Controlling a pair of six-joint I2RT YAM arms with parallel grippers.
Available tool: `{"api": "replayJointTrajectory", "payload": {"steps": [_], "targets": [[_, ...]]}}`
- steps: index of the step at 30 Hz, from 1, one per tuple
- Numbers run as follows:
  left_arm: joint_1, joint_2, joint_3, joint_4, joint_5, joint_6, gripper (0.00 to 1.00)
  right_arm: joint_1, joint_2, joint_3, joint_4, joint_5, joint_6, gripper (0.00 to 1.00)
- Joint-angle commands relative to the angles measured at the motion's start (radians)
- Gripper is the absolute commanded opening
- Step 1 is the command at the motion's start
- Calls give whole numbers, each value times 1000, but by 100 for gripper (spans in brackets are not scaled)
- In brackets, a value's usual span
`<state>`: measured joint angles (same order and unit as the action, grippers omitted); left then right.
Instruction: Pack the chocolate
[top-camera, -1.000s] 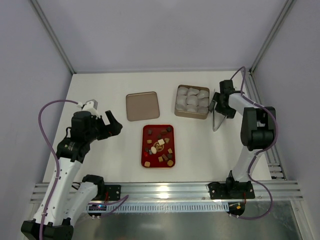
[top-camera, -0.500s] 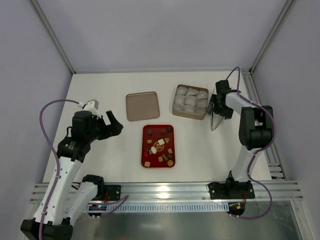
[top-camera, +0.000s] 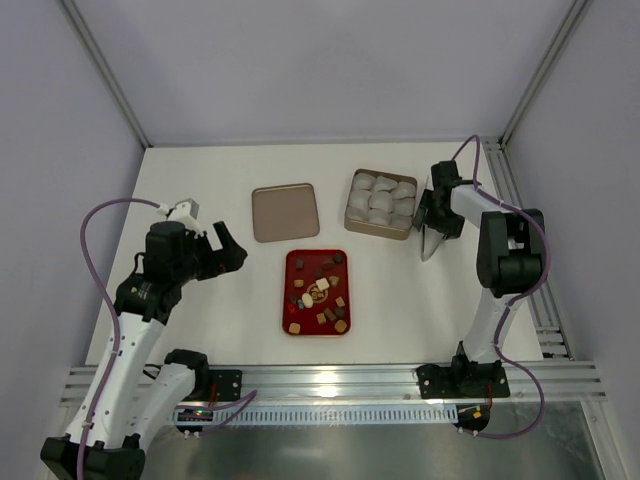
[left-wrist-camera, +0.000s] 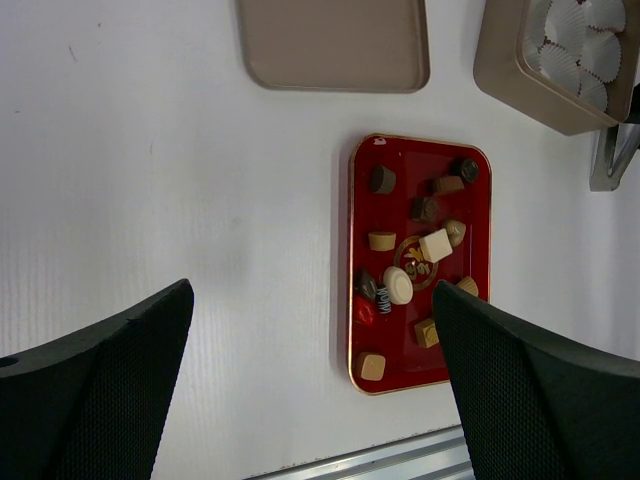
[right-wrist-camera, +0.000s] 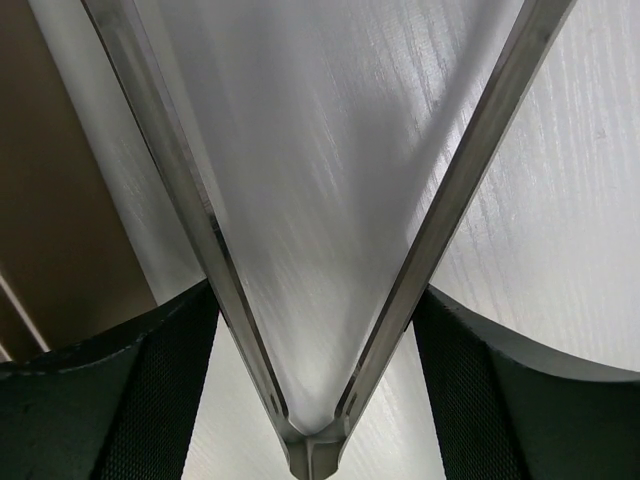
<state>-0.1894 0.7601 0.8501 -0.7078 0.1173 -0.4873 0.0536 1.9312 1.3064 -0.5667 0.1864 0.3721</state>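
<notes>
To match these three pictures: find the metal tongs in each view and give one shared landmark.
Top external: tongs right of centre, just right of the tan tin.
Left wrist: tongs at the right edge, cut off, below the tin.
Right wrist: tongs fill the picture as a V.
Shared landmark: the tin; probably the brown strip at the right wrist view's left edge.

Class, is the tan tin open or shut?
Open: the tin shows white paper cups inside; its lid lies flat beside it.

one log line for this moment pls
left gripper open, left of red tray | right gripper shut on tongs beside tin | chocolate on red tray
</notes>
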Motion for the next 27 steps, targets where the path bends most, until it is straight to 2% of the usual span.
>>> {"api": "replayJointTrajectory", "payload": {"steps": [1, 10, 27], "targets": [[-2, 4, -2, 30, 13, 4, 100, -12, 5, -18, 31, -7, 4, 77], [-2, 8, -2, 28, 15, 4, 100, -28, -58, -50, 57, -22, -10, 61], [-4, 12, -2, 30, 12, 3, 100, -26, -446, -167, 25, -99, -12, 57]]}}
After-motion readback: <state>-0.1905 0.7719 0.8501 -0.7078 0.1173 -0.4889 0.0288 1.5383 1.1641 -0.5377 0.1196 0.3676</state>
